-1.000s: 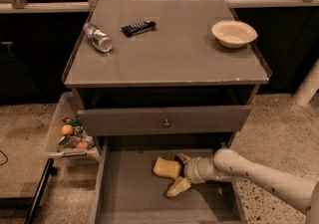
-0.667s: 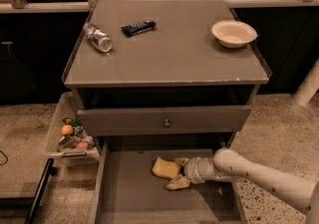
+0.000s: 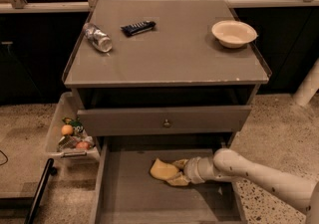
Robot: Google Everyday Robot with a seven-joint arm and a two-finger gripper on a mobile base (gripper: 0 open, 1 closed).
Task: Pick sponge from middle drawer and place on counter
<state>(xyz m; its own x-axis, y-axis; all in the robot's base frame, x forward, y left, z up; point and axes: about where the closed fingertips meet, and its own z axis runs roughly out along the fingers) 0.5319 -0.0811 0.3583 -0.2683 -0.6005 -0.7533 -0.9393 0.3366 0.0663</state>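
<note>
The pale yellow sponge (image 3: 160, 169) lies on the floor of the open middle drawer (image 3: 144, 199), near its back. My gripper (image 3: 173, 172) reaches in from the right on a white arm (image 3: 259, 178). Its cream fingers (image 3: 180, 163) sit above and below the sponge's right end and are closed on it. The sponge still rests low in the drawer. The grey counter (image 3: 169, 56) is above, at the top of the cabinet.
On the counter are a white bowl (image 3: 234, 33) at the right, a clear bottle (image 3: 97, 37) lying at the left and a black bar (image 3: 138, 27). A shut drawer front with a knob (image 3: 164, 121) overhangs the open drawer. A clear snack bin (image 3: 70, 136) hangs at the left.
The two fingers have come closer together around the sponge's right end. The sponge and the arm have barely shifted.
</note>
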